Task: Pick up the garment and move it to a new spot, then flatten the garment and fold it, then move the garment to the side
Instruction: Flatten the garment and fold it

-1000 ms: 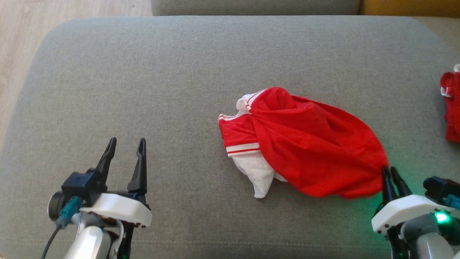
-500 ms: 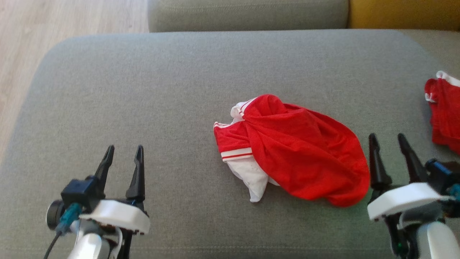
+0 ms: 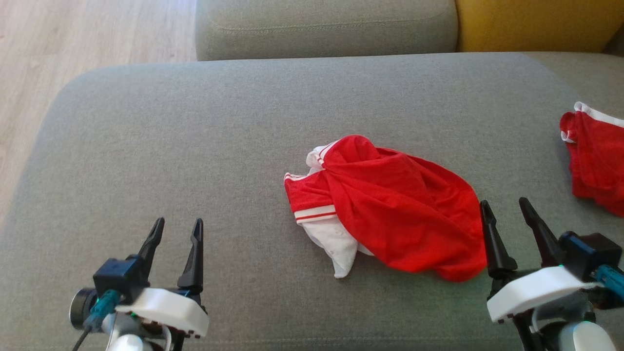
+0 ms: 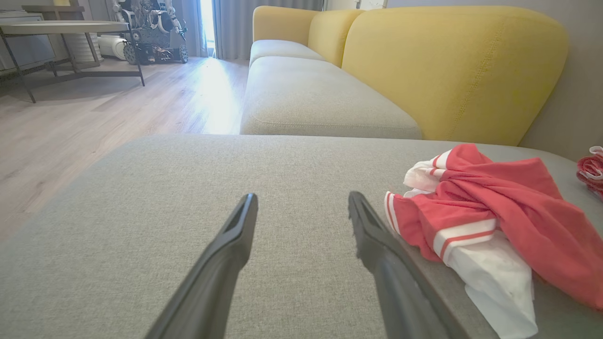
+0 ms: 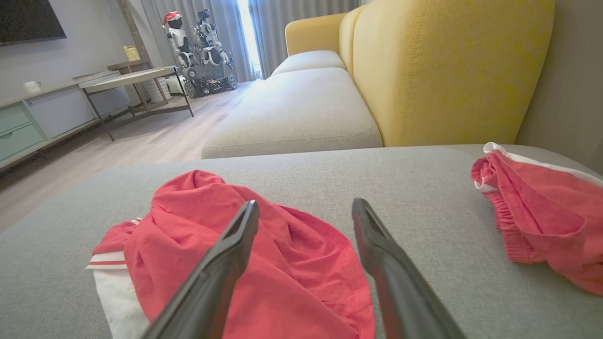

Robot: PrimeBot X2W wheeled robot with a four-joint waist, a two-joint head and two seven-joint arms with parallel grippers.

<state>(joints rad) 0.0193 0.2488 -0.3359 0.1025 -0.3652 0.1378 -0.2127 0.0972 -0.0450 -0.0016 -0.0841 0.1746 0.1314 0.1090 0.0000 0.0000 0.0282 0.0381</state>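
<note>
A crumpled red garment with white trim and a white panel lies bunched on the grey cushion, right of centre. It also appears as the red garment at the right of the left wrist view and the red garment behind the fingers in the right wrist view. My right gripper stands open just beside the garment's right edge, holding nothing. Far to the garment's left, my left gripper is open and empty. Both grippers show spread fingers in their own wrist views.
A second red garment lies at the cushion's right edge, also seen as red cloth. A yellow sofa back and another grey seat lie beyond. Wooden floor runs on the left, with a table farther off.
My right gripper has let go of the garment's lower right edge and opened, shifting up beside it. The head camera tilted, shifting the scene down. The left gripper stayed open.
</note>
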